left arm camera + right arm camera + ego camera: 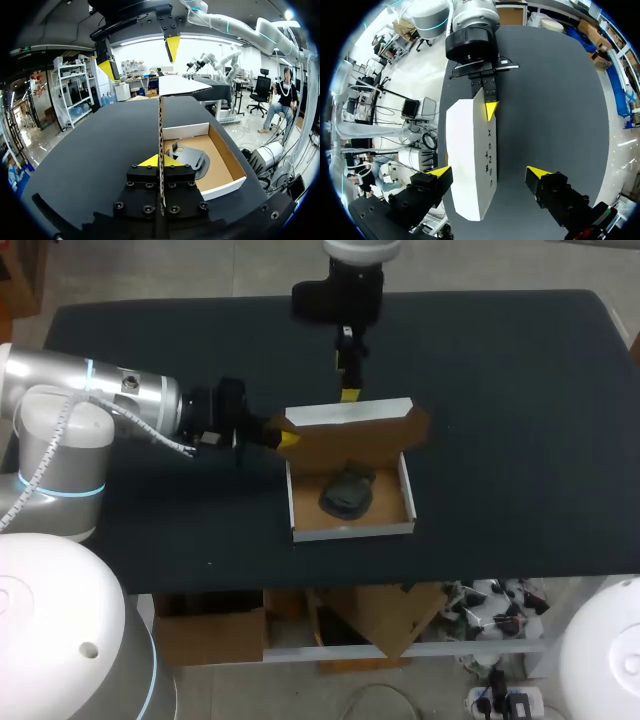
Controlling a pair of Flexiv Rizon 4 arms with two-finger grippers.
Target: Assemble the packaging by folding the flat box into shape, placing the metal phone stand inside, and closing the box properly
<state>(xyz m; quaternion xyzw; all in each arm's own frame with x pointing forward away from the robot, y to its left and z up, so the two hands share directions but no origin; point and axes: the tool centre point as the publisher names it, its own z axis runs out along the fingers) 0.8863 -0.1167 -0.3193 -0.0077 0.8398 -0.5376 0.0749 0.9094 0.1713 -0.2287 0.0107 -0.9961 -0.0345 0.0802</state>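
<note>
1. The dark metal phone stand (346, 493) lies inside the open cardboard box (350, 531), a tray with white outer walls and a brown inside, near the table's middle.
2. The box's hinged lid (355, 425) stands raised along the tray's far wall.
3. The left gripper (160, 161) is closed on the lid's side edge, one yellow tip on each face.
4. The right gripper (489, 172) hangs above the lid, its fingers spread wide and gripping nothing.
5. The box rests on the black table (520, 440).
</note>
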